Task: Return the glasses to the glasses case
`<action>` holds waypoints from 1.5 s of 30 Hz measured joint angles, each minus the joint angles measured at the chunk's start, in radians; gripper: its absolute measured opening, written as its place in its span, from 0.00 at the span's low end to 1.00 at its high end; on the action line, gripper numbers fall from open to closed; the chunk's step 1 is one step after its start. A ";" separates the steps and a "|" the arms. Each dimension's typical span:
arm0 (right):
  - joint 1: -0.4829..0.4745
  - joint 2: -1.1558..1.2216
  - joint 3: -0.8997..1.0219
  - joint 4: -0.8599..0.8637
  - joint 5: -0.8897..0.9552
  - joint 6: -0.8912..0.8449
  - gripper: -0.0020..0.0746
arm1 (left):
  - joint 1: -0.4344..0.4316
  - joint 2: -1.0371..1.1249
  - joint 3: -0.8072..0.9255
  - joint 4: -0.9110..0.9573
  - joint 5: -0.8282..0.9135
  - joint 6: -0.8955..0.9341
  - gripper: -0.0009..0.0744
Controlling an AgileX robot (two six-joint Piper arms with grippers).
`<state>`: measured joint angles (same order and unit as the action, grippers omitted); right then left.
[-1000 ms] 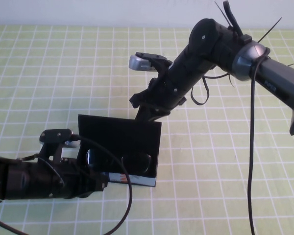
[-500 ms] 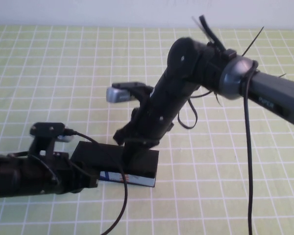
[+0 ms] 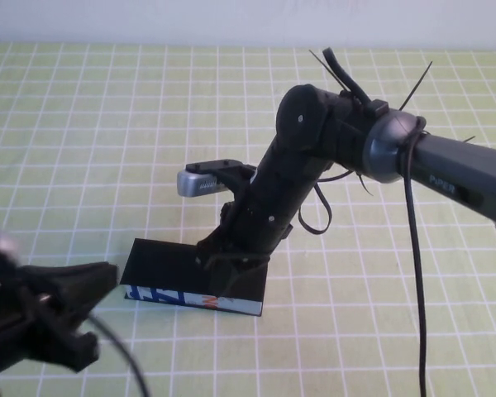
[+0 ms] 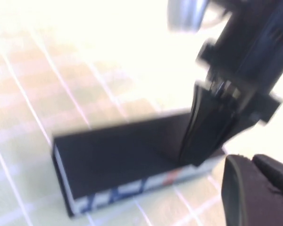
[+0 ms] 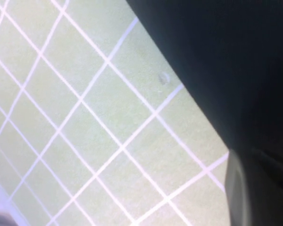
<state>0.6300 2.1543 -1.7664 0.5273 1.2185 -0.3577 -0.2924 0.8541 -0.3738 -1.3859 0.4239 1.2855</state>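
L gripper [image 3: 66, 318] nearest me, raised well above the near-left of the desk [image 3: 83, 124], just off the case's left end, not touching it. Fingers shut, holding nothing. In L wrist view two dark fingers show at the edge.

Case [image 3: 190, 277] sits flat mid-desk, lid down, printed strip facing me. Glasses not visible now; I take them to be inside under the lid.

R gripper [image 3: 230, 277] is on the case's right part, tips pressing down on the lid top. In L wrist view my R fingers [image 4: 210, 127] look drawn together to a wedge, gripping nothing, just pushing. R wrist view shows my fingers, black lid surface and desk grid.

Handling, my guess: case is a light, stiff box, smooth top, so it could skid or tip if pushed off-centre; press straight down near the lid's front edge. Glasses inside are fragile, lenses scratch, so go easy on force.

Vs earlier: 1 s ago lid stood open w/ glasses seen in the box, L gripper was up against the case's left end, R behind the lid. Half a sec ago lid nearly down. Now lid shut, L has backed off toward me.
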 joint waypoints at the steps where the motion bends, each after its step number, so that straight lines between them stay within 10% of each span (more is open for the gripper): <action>1: 0.000 -0.007 0.001 0.002 -0.002 -0.002 0.01 | 0.000 -0.058 0.015 0.000 -0.018 0.000 0.01; 17: 0.000 -0.555 0.210 -0.084 -0.067 -0.002 0.01 | 0.000 -0.839 0.346 -0.007 -0.346 0.086 0.01; 45: 0.000 -1.660 1.188 -0.172 -0.553 0.108 0.01 | 0.000 -0.864 0.401 -0.023 -0.378 0.102 0.01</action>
<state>0.6300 0.4940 -0.5783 0.3555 0.6654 -0.2500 -0.2924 -0.0096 0.0268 -1.4087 0.0463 1.3877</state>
